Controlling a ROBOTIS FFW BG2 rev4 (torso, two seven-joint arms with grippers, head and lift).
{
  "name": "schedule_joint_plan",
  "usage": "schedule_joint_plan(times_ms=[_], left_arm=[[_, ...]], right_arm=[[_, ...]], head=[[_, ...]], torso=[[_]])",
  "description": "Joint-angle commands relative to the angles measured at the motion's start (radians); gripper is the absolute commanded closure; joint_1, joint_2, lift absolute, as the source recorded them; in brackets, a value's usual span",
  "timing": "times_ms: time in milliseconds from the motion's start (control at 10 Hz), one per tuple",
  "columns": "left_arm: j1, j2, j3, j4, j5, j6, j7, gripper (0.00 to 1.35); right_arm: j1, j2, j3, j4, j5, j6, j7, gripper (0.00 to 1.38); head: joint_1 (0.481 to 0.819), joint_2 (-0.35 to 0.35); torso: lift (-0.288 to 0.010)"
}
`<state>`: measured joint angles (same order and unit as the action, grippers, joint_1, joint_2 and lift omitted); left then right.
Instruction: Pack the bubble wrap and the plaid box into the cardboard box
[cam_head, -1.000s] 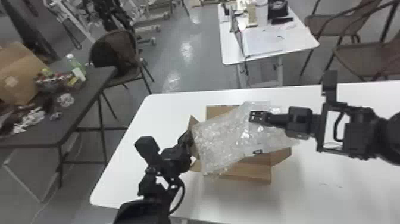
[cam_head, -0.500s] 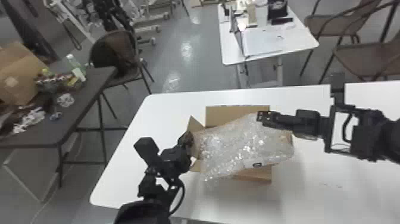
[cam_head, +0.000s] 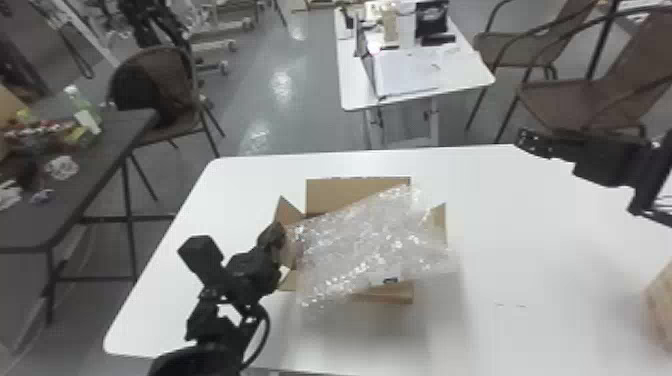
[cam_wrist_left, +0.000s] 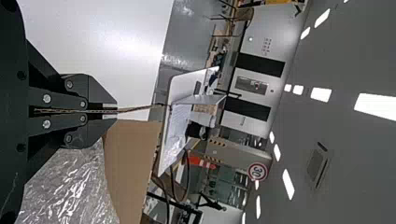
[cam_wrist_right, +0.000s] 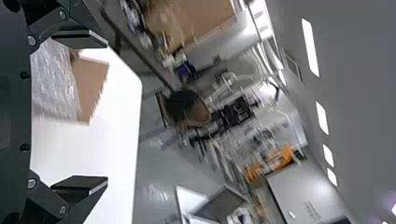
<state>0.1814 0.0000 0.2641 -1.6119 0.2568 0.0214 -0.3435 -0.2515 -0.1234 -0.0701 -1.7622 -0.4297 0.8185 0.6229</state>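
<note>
A cardboard box (cam_head: 350, 194) with raised brown flaps is set on the white table (cam_head: 545, 215). Over its opening is spread the clear, crinkled bubble wrap (cam_head: 365, 245), slanted across the box and not tucked in; the near flap is partly covered, and a corner at the right is extended past the box's right flap. A small white label with a dark mark (cam_head: 389, 280) is seen at the wrap's near side.

The box's left flap is grasped by the left gripper (cam_head: 281, 241), whose fingers are clenched on the thin cardboard edge, as is shown in the left wrist view. The right gripper (cam_head: 524, 142) is held well apart from the box, toward the right of the head view; its fingers (cam_wrist_right: 79, 184) are spread wide, with nothing grasped between them.

At the right edge of the head view, a tan object (cam_head: 662, 305) is partly cut off; whether it is the plaid box cannot be told. To the left, a black table (cam_head: 95, 180) is covered with assorted items, and a brown chair (cam_head: 175, 85) is placed behind it.
</note>
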Motion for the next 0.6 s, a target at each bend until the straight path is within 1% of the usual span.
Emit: schedule_joint_plan(times_ms=[0, 100, 200, 300, 400, 500], left_arm=[[0.006, -0.003, 0.004, 0.0, 0.005, -0.009, 0.0, 1.21], [0.012, -0.003, 0.007, -0.002, 0.013, -0.014, 0.0, 1.21], [0.023, -0.003, 0.015, -0.002, 0.018, -0.023, 0.0, 1.21], [0.033, -0.003, 0.024, -0.003, 0.025, -0.032, 0.0, 1.21], [0.041, -0.003, 0.03, -0.005, 0.033, -0.041, 0.0, 1.21], [0.044, -0.003, 0.034, -0.006, 0.038, -0.044, 0.0, 1.21]], right_arm=[[0.164, 0.002, -0.059, -0.174, 0.124, -0.139, -0.092, 0.24], [0.302, 0.013, -0.077, -0.249, 0.187, -0.242, -0.2, 0.24], [0.445, 0.034, -0.077, -0.292, 0.215, -0.375, -0.325, 0.24], [0.558, 0.067, -0.077, -0.296, 0.249, -0.512, -0.416, 0.24], [0.649, 0.105, -0.077, -0.286, 0.278, -0.642, -0.5, 0.24], [0.698, 0.124, -0.079, -0.269, 0.335, -0.743, -0.537, 0.24]], head=[[0.695, 0.204], [0.695, 0.152], [0.695, 0.11], [0.695, 0.092], [0.695, 0.072], [0.695, 0.057]], torso=[[-0.065], [-0.065], [-0.065], [-0.065], [-0.065], [-0.065]])
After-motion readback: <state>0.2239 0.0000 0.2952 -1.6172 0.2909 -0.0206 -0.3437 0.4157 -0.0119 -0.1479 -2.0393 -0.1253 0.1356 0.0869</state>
